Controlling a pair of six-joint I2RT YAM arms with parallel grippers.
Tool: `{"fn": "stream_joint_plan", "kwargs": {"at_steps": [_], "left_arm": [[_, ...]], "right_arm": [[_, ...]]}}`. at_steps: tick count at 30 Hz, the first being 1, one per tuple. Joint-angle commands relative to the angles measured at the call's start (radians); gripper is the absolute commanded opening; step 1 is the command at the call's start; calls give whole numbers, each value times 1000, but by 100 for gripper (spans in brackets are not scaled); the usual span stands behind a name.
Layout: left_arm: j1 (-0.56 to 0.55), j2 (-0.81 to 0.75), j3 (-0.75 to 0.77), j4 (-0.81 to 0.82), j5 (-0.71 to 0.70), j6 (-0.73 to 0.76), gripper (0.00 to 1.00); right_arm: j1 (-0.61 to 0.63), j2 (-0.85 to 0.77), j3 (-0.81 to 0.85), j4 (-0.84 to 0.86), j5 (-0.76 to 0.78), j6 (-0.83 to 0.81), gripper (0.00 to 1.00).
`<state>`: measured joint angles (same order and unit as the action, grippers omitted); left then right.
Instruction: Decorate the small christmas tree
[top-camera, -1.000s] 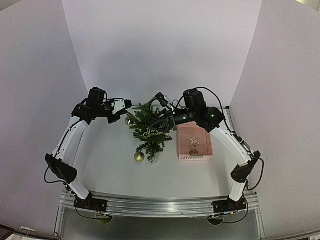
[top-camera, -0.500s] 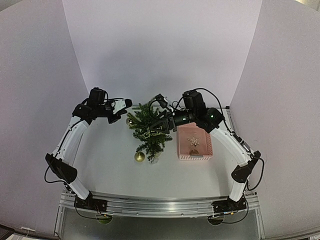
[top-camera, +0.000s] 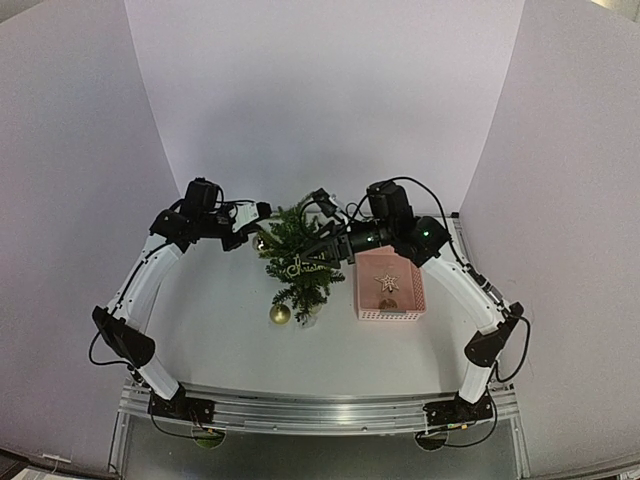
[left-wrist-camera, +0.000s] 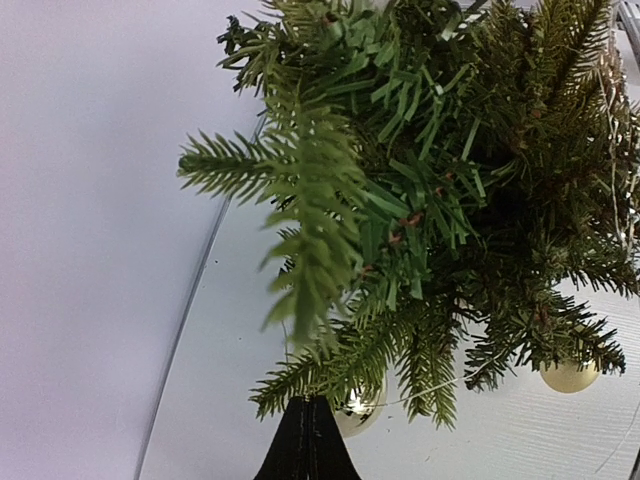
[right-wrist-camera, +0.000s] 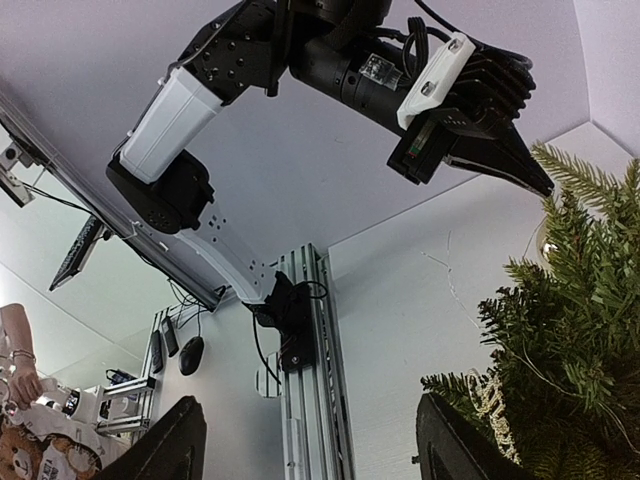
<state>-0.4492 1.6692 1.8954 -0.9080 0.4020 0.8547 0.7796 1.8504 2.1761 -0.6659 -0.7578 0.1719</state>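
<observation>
The small christmas tree (top-camera: 293, 255) stands mid-table, with a gold lettered sign (top-camera: 305, 267) and a gold ball (top-camera: 279, 314) hanging on it. My left gripper (top-camera: 263, 211) is shut, its tips at the tree's upper left side. In the left wrist view its shut fingers (left-wrist-camera: 307, 445) touch a low branch of the tree (left-wrist-camera: 440, 190), right beside a second gold ball (left-wrist-camera: 357, 417); nothing shows between them. My right gripper (top-camera: 322, 247) is open against the tree's right side. Its fingers (right-wrist-camera: 168, 445) stand wide apart with the tree (right-wrist-camera: 570, 330) by the right one.
A pink basket (top-camera: 408, 297) holding a gold star (top-camera: 386, 283) sits right of the tree. A third gold ball (left-wrist-camera: 569, 376) hangs further round the tree. The left arm's wrist (right-wrist-camera: 450, 110) hangs close above the branches. An aluminium rail (top-camera: 320, 412) runs along the near edge.
My left gripper has shifted slightly right, closer into the tree's top. The right arm and the tree have barely moved.
</observation>
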Motion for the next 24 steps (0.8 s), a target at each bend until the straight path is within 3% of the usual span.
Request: {"fn": "stream_joint_plan", "kwargs": {"at_steps": [1, 14, 24], "left_arm": [[-3, -45, -19, 7, -15, -10, 0], [-3, -60, -29, -10, -122, 37, 0], [-2, -61, -21, -36, -110, 46, 0]], "right_arm": [[0, -51, -4, 24, 8, -20, 70], [0, -43, 12, 22, 7, -25, 71], [0, -42, 10, 22, 6, -25, 71]]}}
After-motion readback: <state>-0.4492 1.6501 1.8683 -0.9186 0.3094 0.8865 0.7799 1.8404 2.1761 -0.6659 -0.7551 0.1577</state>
